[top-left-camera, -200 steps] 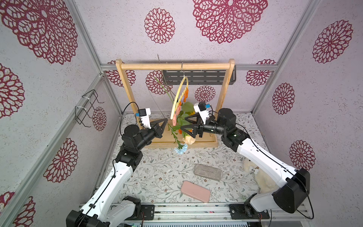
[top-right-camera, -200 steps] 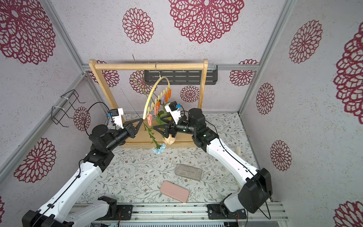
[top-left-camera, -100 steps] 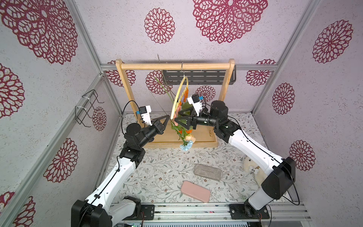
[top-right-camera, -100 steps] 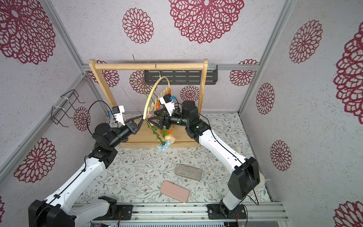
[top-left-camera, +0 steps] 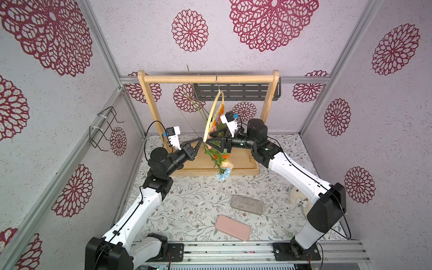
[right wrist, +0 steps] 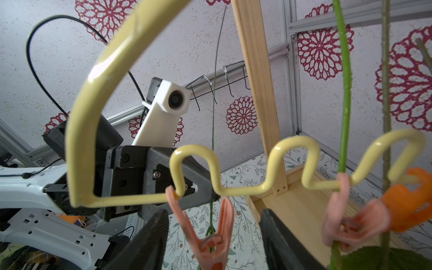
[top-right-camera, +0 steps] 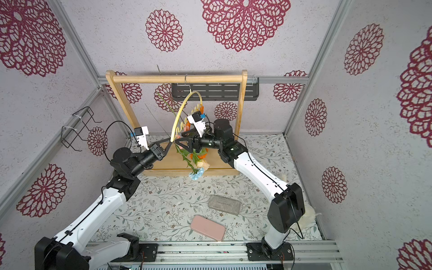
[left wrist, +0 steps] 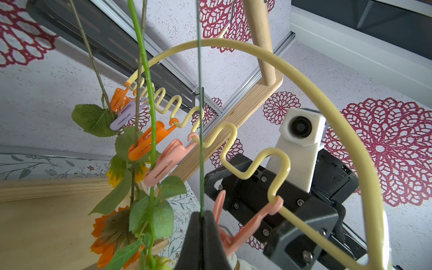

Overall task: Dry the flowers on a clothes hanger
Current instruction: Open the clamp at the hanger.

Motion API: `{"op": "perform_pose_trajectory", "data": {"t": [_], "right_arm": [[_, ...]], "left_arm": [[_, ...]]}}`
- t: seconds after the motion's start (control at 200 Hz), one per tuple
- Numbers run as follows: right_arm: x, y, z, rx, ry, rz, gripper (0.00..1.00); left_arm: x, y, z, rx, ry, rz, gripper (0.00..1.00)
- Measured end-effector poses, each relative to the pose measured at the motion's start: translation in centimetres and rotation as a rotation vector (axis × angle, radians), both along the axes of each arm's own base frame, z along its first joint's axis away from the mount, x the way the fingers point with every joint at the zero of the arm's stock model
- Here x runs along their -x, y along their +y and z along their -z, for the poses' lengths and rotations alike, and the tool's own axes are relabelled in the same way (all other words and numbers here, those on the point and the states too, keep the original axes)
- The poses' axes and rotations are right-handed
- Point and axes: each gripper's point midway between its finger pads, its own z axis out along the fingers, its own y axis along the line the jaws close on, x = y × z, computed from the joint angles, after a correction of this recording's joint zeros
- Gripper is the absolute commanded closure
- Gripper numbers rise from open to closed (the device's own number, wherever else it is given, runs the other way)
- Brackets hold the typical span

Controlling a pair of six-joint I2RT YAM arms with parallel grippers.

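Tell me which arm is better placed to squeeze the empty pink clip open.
Right. The right tool is open, jaws either side of the empty pink clip; the left tool is shut on a thin stem.

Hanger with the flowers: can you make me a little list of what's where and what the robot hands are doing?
Hanger: hooked on the wooden rack
Flowers: several stems in clips, blooms hanging down
Left gripper: shut on a thin stem
Right gripper: open, one finger on each side of a pink clip
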Motion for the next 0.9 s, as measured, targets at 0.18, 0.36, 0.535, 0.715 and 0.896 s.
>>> {"op": "perform_pose_trajectory", "data": {"t": [0.18, 0.36, 0.535, 0.715, 0.896], "right_arm": [[-0.1, 0.5, 0.3, 0.002, 0.006, -0.025, 0.37], [0.1, 0.7, 0.5, 0.003, 0.016, -0.047, 0.45], [0.5, 0.7, 0.3, 0.000, 0.015, -0.069, 0.50], [0.6, 0.9, -0.6, -0.014, -0.002, -0.088, 0.42], [0.7, 1.1, -0.8, -0.017, 0.001, -0.102, 0.42]], "left_arm": [[0.1, -0.1, 0.5, -0.003, 0.011, 0.008, 1.00], [0.2, -0.2, 0.9, -0.004, 0.019, 0.018, 1.00], [0.4, 0.0, 1.9, -0.005, 0.041, 0.017, 1.00], [0.7, 0.1, 1.8, -0.002, 0.039, 0.016, 1.00], [0.8, 0.2, 1.6, 0.004, 0.036, 0.016, 1.00]]}}
